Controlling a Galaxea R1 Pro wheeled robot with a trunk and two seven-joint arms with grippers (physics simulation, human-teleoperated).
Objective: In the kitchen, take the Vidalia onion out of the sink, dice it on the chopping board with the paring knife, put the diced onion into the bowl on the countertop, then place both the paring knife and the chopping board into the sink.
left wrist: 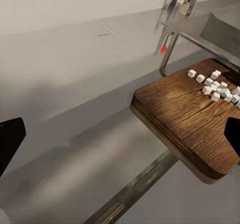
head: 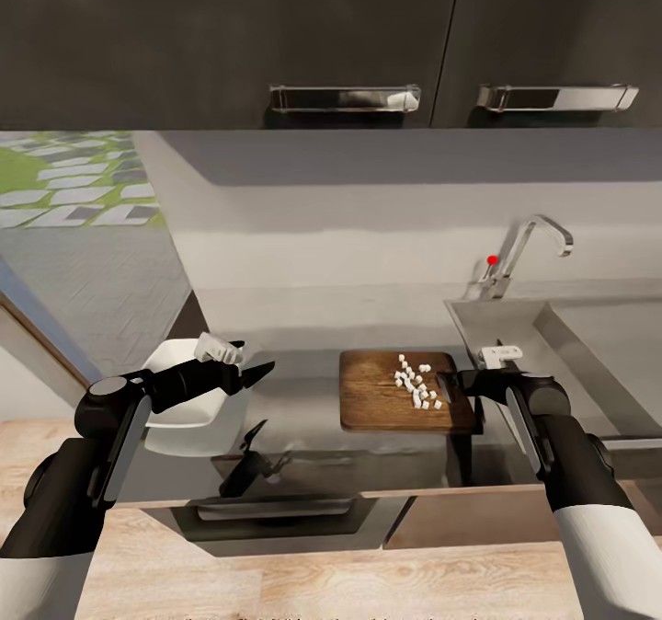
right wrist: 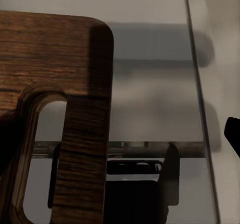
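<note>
The chopping board point(head: 386, 399) sits mid-counter point(head: 303, 390) looking stiff and slick, diced onion point(head: 416, 385) loose at its 2 o'clock, so tilt gently; right claw point(head: 457, 385) is open over its slotted end, left claw point(head: 257, 372) open.

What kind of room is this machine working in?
It looks like a kitchen. A steel sink with a curved chrome tap is set into a grey countertop, dark upper cabinets hang above, and a wooden chopping board carries small white diced pieces.
</note>
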